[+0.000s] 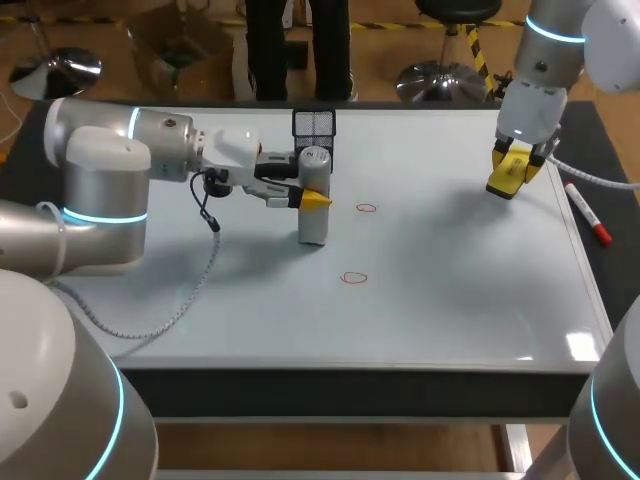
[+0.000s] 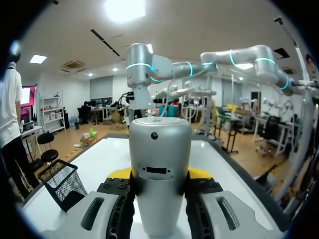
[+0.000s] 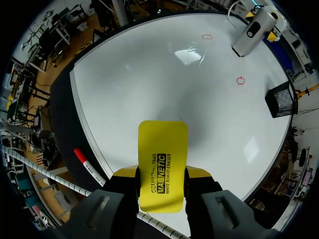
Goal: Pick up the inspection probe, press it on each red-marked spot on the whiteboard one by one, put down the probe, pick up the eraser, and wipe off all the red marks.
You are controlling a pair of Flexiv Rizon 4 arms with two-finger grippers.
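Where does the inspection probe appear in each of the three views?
Head view: the inspection probe stands upright on the whiteboard, held by the left tool.
Left wrist view: the probe is between this tool's fingers.
Right wrist view: the probe is far ahead of the eraser.
Shared landmark: black mesh basket beside the probe.

Our probe (image 2: 160, 164) looks like smooth, satin silver-grey plastic or painted metal. We see the whiteboard (image 1: 450, 290) as glossy white, throwing back lamp glare. The eraser (image 3: 162, 164) has a shiny yellow plastic face; the basket (image 1: 313, 123) is black wire mesh.
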